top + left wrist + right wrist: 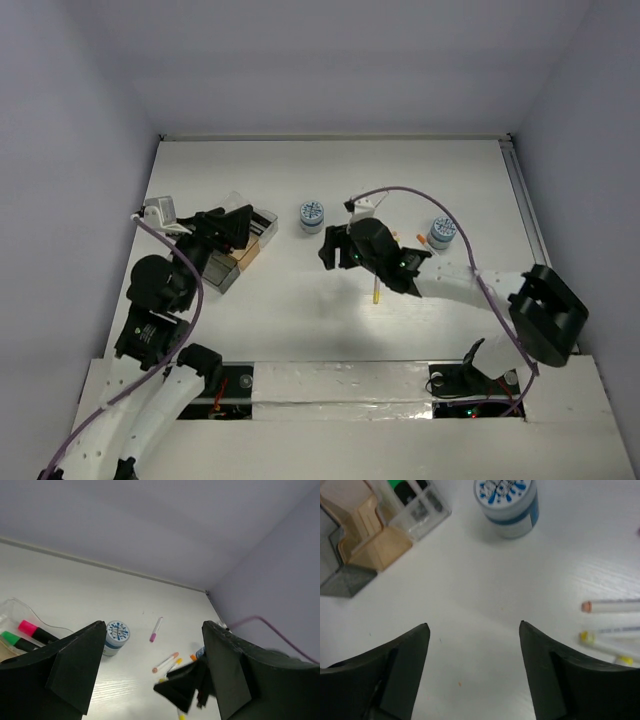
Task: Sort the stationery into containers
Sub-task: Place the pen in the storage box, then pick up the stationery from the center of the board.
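The containers (244, 256) are joined trays at the left: a clear tray (416, 504), a tan tray (372, 539) and a grey tray (341, 576). The clear tray (15, 611) holds a pink-capped marker (34, 630) and a green-capped marker (15, 641). My left gripper (238, 226) hovers over these trays, open and empty (154, 626). Right of them, my right gripper (330, 250) is open over bare table (474, 625) with nothing between its fingers. A blue-white round jar stands between the arms. Thin white pens (612, 606) lie just right of the right gripper.
A second blue-white round jar stands at the right, partly behind the right arm. A pink-tipped pen (156, 629) lies farther back, and a yellow-tipped pen (376, 292) lies under the right arm. White walls enclose the table (300, 320) on three sides.
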You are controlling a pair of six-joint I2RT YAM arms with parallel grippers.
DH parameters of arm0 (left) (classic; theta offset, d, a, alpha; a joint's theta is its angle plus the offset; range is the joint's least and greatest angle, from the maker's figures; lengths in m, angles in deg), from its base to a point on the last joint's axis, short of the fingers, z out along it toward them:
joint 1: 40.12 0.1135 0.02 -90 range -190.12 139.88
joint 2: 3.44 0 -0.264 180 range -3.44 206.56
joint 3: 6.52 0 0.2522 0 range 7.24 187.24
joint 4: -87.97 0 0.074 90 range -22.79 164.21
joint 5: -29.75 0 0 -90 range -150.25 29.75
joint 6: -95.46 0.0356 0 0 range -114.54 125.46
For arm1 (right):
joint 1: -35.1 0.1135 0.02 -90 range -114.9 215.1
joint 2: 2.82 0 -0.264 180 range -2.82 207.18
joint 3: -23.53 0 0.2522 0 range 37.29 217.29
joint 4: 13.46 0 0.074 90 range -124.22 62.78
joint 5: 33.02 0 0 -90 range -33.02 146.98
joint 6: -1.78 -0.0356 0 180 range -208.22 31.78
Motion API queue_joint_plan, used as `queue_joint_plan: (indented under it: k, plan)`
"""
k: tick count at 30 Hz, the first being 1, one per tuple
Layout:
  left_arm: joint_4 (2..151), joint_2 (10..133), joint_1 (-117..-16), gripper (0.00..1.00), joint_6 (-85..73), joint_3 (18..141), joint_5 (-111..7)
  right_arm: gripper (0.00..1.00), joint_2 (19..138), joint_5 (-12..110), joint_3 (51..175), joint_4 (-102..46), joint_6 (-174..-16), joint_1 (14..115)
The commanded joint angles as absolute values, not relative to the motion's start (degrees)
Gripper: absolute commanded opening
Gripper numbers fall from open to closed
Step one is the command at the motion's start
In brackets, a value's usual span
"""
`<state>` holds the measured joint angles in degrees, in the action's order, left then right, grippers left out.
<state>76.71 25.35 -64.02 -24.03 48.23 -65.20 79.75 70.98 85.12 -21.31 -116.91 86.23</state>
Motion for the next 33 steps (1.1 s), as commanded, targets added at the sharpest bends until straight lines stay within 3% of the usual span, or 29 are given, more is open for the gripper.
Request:
queue_joint_plan:
  k: [1, 3, 7, 15, 18, 32, 33]
  plan:
    - [66.4, 23.1, -64.0, 0.75, -16.3, 51.0, -60.6, 0.81, 87.1, 68.1, 95.5, -21.0, -112.2, 83.3]
    - [64.5, 22.0, -64.0, 0.75, -13.8, 50.7, -60.7, 0.87, 90.9, 67.9, 99.8, -23.6, -111.0, 82.6]
    - [61.1, 16.8, -64.0, 0.79, -11.2, 48.0, -64.5, 0.9, 101.3, 68.8, 111.5, -27.6, -108.9, 81.3]
    - [64.3, 10.6, -64.0, 0.83, -9.7, 45.0, -60.6, 0.91, 114.3, 71.5, 127.5, -38.9, -106.5, 79.4]
    - [64.4, 11.0, -63.5, 0.85, -9.0, 45.0, -58.3, 0.86, 117.8, 73.0, 131.5, -40.5, -106.2, 79.4]
    - [65.7, 9.4, -61.9, 0.89, -8.0, 44.4, -54.1, 0.84, 122.3, 77.6, 136.9, -40.0, -105.6, 79.4]
    - [65.6, 9.4, -61.9, 0.89, -8.1, 44.5, -54.1, 0.8, 122.2, 78.0, 136.7, -39.6, -105.5, 79.4]
